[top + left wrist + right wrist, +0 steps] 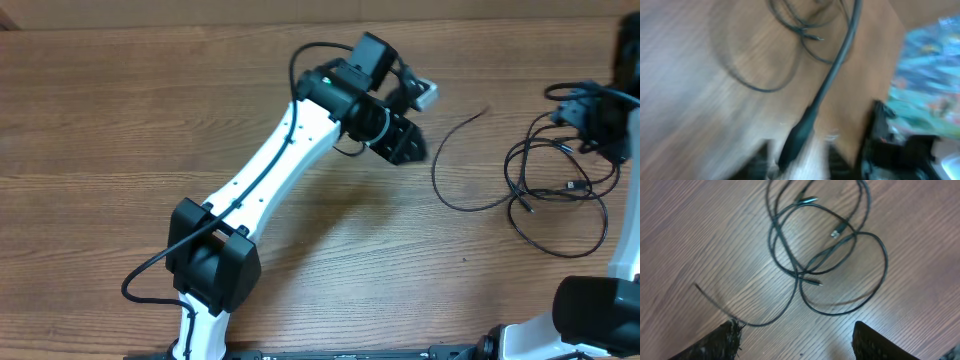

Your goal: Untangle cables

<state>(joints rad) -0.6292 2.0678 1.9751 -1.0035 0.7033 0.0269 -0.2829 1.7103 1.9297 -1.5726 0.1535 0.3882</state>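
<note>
Your table (120, 120) holds the cables (799, 274) as crossed loops at its right side, beneath the right gripper (796, 327), whose fingers stand apart. The left gripper (403, 125) is blurred; it is part open, but I cannot tell whether it is still moving. Pinch a crossing and you may drag two strands, tightening the tangle.

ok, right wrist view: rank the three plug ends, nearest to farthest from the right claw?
From the right claw:
1. pointed plug, mid-frame, just above the claw.
2. silver plug, higher, right of centre.
3. top plug, near the top edge.
</note>
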